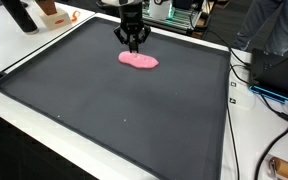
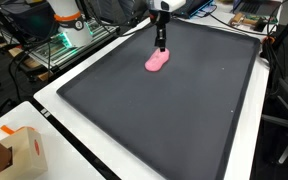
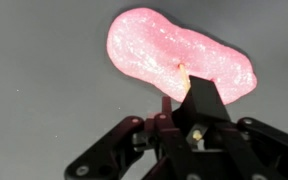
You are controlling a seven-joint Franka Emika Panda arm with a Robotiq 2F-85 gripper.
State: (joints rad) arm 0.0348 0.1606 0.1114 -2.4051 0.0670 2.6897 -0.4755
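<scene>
The end effector [image 3: 187,80] stands upright with its jaws drawn together, tips down above the edge of a pink blob [image 3: 154,45]. They hold a thin stick that reaches down to the blob. In the wrist view the blob lies just ahead of the tips, its long axis slanting across the view from upper left to lower right, so most of it sits beyond the tips and to their left. In both exterior views the end effector [image 1: 133,45] [image 2: 161,45] stands over the blob [image 1: 138,60] [image 2: 157,62], toward the far side of a dark mat [image 1: 114,110] on the white surface [image 1: 14,50].
</scene>
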